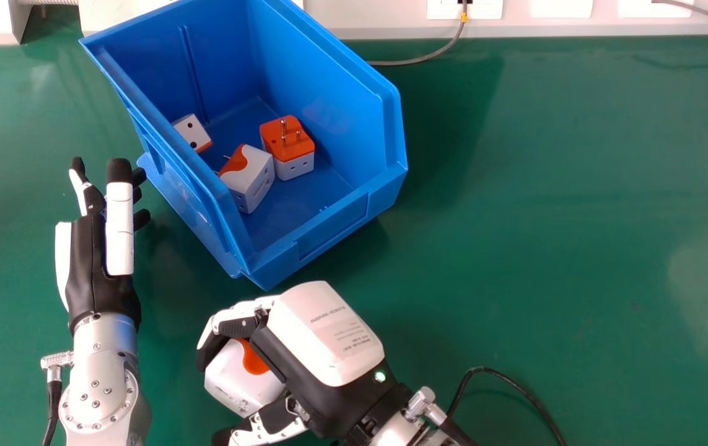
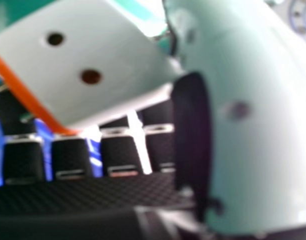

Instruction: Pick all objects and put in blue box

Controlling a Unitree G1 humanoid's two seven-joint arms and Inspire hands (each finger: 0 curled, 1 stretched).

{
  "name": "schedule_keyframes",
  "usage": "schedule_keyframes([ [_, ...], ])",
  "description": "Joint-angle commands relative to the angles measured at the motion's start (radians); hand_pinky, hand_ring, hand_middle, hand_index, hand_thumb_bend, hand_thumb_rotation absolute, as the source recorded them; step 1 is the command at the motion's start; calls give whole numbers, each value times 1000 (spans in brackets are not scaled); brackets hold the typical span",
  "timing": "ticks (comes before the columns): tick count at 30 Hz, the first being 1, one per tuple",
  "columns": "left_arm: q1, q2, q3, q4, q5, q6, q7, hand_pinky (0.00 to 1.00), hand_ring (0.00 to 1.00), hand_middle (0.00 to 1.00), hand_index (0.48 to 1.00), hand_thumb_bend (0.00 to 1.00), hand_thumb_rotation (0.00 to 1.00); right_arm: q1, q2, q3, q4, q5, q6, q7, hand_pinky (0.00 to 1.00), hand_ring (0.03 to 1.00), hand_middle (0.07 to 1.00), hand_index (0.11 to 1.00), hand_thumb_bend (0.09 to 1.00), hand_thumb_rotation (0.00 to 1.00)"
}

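The right robot hand (image 1: 329,353) is clamped on a white and orange plug adapter (image 1: 236,378), at the lower centre of the frame.
Its back faces up and carries small dark print; its fingers bend round the adapter and point toward the left. The left robot hand (image 1: 95,263), at the left of the frame, has its fingers straight, just beside the blue box (image 1: 334,228). Inside this box, at upper centre, three other adapters (image 1: 297,148) are lying.

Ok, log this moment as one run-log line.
right hand: curled round white-orange adapter | left hand: open, beside blue box | in box: three more adapters
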Motion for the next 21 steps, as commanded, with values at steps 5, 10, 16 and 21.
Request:
schedule_keyframes([
  [5,-15,7,1,-3,1,-23,-1,854,899,862,939,975,1000,4,12,-35,-49,38,-40,-27,358,486,528,494,496,0],
  [10,-14,8,2,-1,-1,-26,-3,854,899,862,939,974,1000,9,14,-45,-60,49,-46,-25,356,477,527,493,496,0],
  [16,-15,8,2,1,-2,-27,-5,854,899,862,939,971,1000,13,16,-69,-87,66,-51,-25,355,471,526,493,496,0],
  [21,-11,7,1,-6,0,-25,-5,855,899,862,939,970,1000,17,19,-85,-102,61,-44,-26,354,468,526,494,496,0],
])
